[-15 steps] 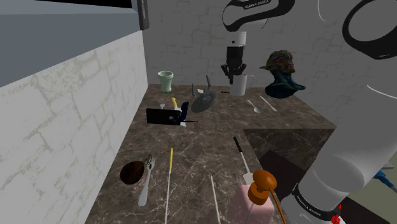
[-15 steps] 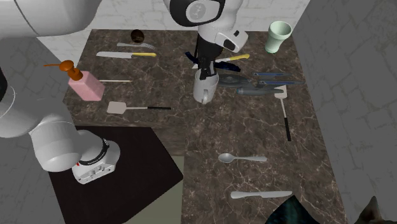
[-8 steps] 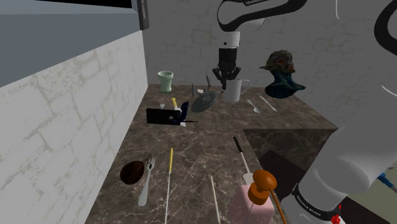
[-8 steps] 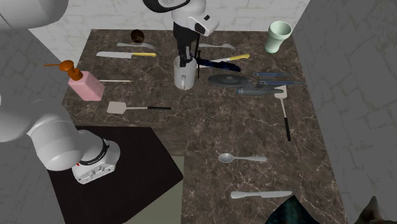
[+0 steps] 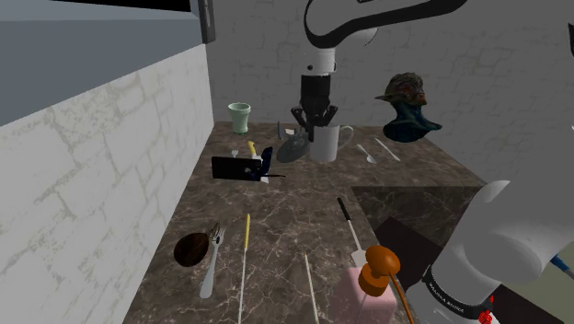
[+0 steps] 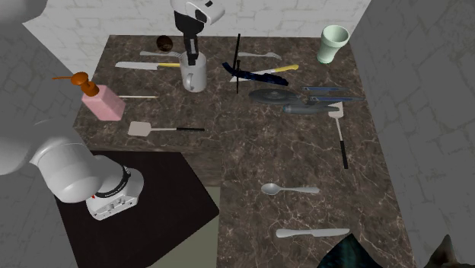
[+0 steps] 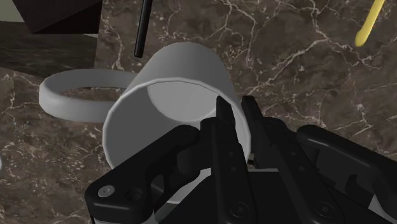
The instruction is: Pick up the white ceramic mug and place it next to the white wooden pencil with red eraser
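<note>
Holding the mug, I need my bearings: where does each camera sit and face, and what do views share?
Shoulder view: beside and behind the stand, looking along the counter; arm reaches up to the gripper clasping the mug.
Second exterior view: high at the side, looking steeply down; arm base at its lower left.
Wrist view: on the gripper, looking down its fingers into the mug.
Shared: all show the mug.

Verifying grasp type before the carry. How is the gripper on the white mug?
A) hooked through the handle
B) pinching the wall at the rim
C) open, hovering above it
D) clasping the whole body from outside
B: the wrist view shows the gripper shut on the mug at its rim wall, handle free beside it.
</note>
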Robot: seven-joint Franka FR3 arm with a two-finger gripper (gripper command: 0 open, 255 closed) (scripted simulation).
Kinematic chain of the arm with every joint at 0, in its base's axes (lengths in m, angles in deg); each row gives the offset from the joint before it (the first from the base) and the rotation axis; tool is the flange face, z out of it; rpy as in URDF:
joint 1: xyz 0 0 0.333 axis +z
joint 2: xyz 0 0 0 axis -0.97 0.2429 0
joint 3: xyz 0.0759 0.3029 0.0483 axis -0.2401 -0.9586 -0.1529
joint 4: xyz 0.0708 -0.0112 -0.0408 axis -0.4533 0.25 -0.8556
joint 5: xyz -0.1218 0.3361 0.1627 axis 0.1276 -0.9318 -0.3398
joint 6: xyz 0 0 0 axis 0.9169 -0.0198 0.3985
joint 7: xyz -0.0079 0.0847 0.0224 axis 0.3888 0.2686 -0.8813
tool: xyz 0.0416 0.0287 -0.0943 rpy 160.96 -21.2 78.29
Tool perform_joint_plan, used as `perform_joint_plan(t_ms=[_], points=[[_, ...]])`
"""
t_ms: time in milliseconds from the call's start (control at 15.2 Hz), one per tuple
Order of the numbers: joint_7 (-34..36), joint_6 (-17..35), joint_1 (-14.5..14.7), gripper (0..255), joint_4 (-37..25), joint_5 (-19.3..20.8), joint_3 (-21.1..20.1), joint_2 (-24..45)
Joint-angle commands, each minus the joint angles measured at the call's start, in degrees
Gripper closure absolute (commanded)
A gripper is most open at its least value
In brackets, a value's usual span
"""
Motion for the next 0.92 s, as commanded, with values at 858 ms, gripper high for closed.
perform_joint_plan(t_ms=[858], points=[[18.9,2.7,8.4,255,1.8,-6.2,-12.4,-1.1]])
